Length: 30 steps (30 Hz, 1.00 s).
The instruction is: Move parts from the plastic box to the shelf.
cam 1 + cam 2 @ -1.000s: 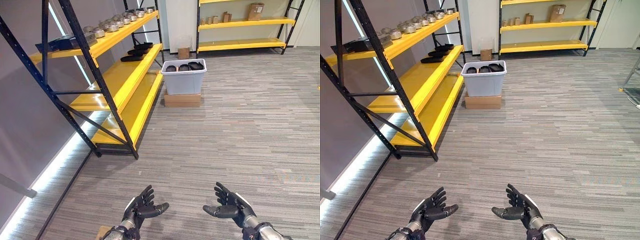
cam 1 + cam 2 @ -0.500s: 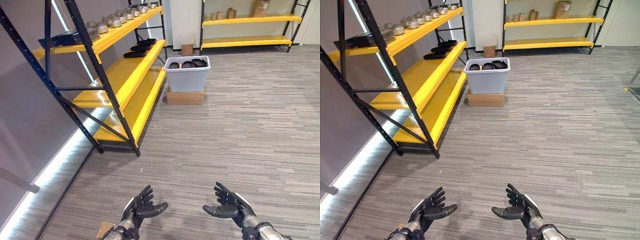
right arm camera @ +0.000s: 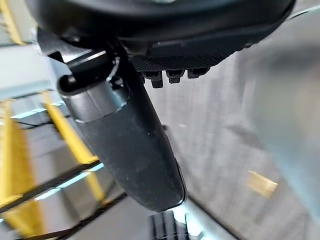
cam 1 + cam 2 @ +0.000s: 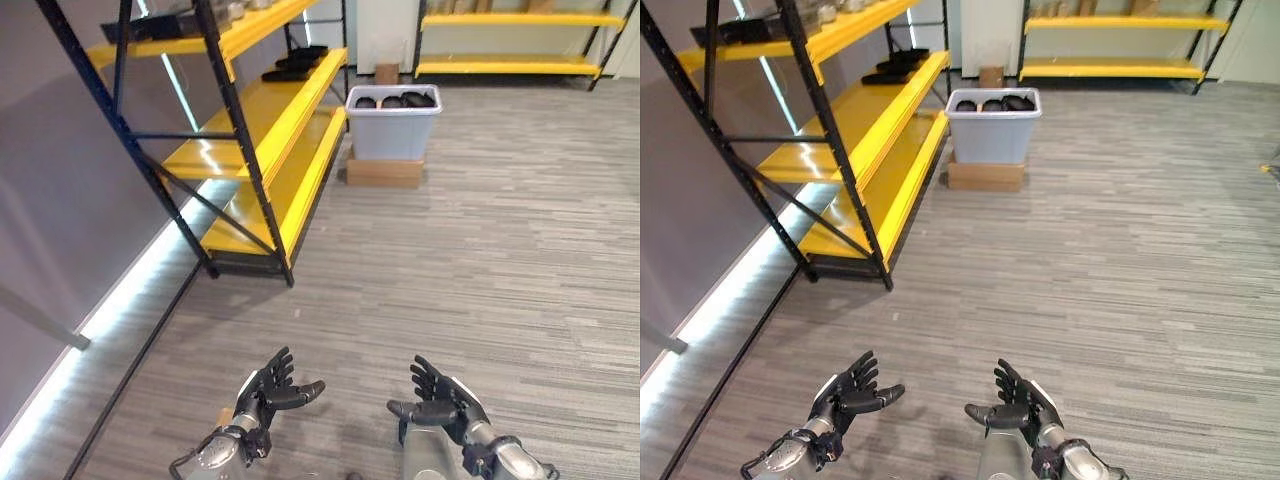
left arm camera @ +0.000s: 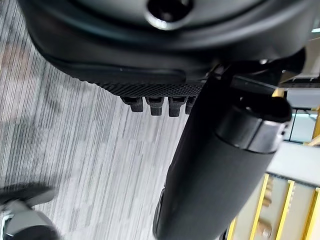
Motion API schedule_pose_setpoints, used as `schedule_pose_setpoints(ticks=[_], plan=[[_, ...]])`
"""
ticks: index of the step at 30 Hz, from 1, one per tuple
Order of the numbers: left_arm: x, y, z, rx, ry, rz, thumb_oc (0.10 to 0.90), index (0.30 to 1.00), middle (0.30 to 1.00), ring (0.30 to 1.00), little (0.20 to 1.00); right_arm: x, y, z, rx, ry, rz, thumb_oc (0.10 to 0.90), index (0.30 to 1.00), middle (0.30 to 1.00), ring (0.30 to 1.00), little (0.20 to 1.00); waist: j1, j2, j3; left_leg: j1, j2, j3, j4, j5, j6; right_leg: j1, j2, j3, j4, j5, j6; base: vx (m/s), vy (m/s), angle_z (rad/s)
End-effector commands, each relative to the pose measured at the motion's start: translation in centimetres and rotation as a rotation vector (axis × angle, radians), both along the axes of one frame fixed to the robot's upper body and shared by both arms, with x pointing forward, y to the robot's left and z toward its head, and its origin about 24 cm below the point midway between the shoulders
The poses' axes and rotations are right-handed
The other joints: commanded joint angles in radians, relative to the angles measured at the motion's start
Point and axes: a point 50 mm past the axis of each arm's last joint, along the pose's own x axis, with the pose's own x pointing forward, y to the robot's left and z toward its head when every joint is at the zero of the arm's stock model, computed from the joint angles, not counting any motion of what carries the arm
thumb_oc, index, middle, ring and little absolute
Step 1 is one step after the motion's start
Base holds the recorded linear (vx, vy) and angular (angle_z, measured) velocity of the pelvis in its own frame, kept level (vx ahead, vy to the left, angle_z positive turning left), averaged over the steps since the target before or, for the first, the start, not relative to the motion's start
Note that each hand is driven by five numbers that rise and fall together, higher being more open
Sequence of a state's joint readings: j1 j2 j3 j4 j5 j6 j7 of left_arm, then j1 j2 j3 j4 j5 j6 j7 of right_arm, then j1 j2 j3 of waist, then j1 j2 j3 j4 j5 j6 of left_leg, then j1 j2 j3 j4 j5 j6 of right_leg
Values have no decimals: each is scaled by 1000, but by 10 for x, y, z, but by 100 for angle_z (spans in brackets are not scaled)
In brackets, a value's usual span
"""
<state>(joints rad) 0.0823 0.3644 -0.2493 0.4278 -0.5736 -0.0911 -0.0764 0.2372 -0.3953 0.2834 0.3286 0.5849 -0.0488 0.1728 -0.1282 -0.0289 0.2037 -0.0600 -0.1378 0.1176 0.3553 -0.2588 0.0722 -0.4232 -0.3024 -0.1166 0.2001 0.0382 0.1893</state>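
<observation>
Since both dark hands, left [image 4: 268,385] and right [image 4: 440,405], hang empty with fingers spread, I'd walk right up to the pale grey plastic box [image 4: 393,135] of black parts [image 4: 391,102] beside the yellow shelf [image 4: 262,108] before reaching.

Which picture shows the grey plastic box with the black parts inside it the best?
The left eye view: the grey plastic box stands whole on a flat cardboard box beside the yellow shelf, with black parts visible over its rim. The right eye view shows the same scene. The wrist views show floor and shelf, not the box.
</observation>
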Motion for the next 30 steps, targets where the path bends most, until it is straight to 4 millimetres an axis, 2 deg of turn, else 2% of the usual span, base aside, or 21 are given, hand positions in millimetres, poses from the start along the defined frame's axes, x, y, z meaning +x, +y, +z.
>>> schedule_pose_setpoints(ticks=[1,3,4,6,8,11,14,16,18,20,22,24,25,26,27,28,30], plan=[[20,-1,33,-9,-206,26,900,1000,1000,1000,1000,55,4,49,14,-296,23,900,1000,1000,1000,1000,33,22,-26,273,98,-68,-319,22,-46,149,1,-45,-129,208,-2,280,-186,32],[21,-3,33,-15,-210,29,900,1000,1000,1000,1000,58,3,53,1,-315,18,900,1000,1000,1000,1000,27,14,-31,309,114,-70,-316,-2,-64,149,-18,-38,-163,250,17,371,-239,-33],[22,-7,31,-30,-201,31,900,1000,1000,1000,1000,60,2,58,-2,-337,8,900,1000,1000,1000,1000,18,10,-50,352,143,-76,-314,-29,-87,153,-3,-27,-164,230,12,353,-222,-5],[24,-10,31,-36,-203,23,900,1000,1000,1000,1000,61,1,58,-9,-334,3,900,1000,1000,1000,1000,14,14,-57,356,160,-81,-309,-39,-94,157,9,-25,-158,223,6,294,-201,26],[27,-13,31,-52,-200,32,900,1000,1000,1000,1000,68,0,64,-14,-361,0,900,1000,1000,1000,1000,-1,28,-74,370,210,-87,-292,-41,-110,134,52,-24,-97,170,-20,317,-255,32],[32,-12,37,-59,-229,46,900,1000,1000,1000,1000,75,-3,72,-27,-396,8,900,1000,1000,1000,1000,-8,52,-74,370,275,-87,-255,2,-126,75,100,-62,54,77,-53,277,-255,43],[39,-15,42,-62,-254,43,900,1000,1000,1000,1000,81,0,76,-30,-415,22,900,1000,1000,1000,1000,-12,56,-75,358,313,-95,-235,59,-129,24,149,-53,144,20,-74,239,-270,15],[41,-14,43,-62,-256,60,900,1000,1000,1000,1000,83,3,79,-24,-425,28,900,1000,1000,1000,1000,-7,64,-84,343,341,-87,-211,125,-134,23,180,-57,159,-20,-100,225,-264,-8],[44,-16,46,-65,-269,60,900,1000,1000,1000,1000,84,3,80,-22,-431,26,900,1000,1000,1000,1000,-1,72,-87,301,367,-79,-130,253,-135,36,221,-52,160,-50,-128,217,-282,-37],[48,-15,51,-63,-289,66,900,1000,1000,1000,1000,88,3,86,-27,-461,24,900,1000,1000,1000,1000,17,63,-72,169,387,-98,96,382,-120,88,266,-31,123,-72,-179,182,-335,-66],[50,-14,54,-59,-298,70,900,1000,1000,1000,1000,89,2,89,-43,-477,25,900,1000,1000,1000,1000,44,39,-40,62,370,-132,279,406,-94,152,291,0,73,-84,-213,148,-290,-43],[50,-16,54,-60,-294,69,900,1000,1000,1000,1000,90,-2,90,-62,-484,12,900,1000,1000,1000,1000,72,17,-4,-83,276,-156,357,319,-77,227,279,28,9,-83,-215,157,-159,-32],[49,-17,50,-64,-280,77,900,1000,1000,1000,1000,91,-4,92,-76,-493,-2,900,1000,1000,1000,1000,98,5,26,-227,231,-138,299,262,-76,301,271,37,-48,-77,-203,141,-74,-43],[49,-17,50,-63,-280,77,900,1000,1000,1000,1000,91,-4,92,-75,-493,-2,900,1000,1000,1000,1000,97,3,25,-227,229,-138,296,265,-76,300,269,37,-50,-76,-202,189,-23,-20],[47,-16,47,-63,-270,78,900,1000,1000,1000,1000,90,-6,92,-81,-493,-3,900,1000,1000,1000,1000,107,2,31,-250,224,-129,234,260,-84,327,270,48,-71,-74,-197,150,38,-26],[46,-17,46,-64,-268,72,900,1000,1000,1000,1000,90,-7,91,-85,-490,-8,900,1000,1000,1000,1000,119,1,34,-275,206,-121,153,276,-93,345,268,55,-90,-71,-193,264,85,-30],[39,-15,41,-59,-254,77,900,1000,1000,1000,1000,84,-9,86,-90,-475,-12,900,1000,1000,1000,1000,157,22,34,-267,158,-154,-145,370,-113,403,304,80,-124,-79,-184,324,92,-66]])
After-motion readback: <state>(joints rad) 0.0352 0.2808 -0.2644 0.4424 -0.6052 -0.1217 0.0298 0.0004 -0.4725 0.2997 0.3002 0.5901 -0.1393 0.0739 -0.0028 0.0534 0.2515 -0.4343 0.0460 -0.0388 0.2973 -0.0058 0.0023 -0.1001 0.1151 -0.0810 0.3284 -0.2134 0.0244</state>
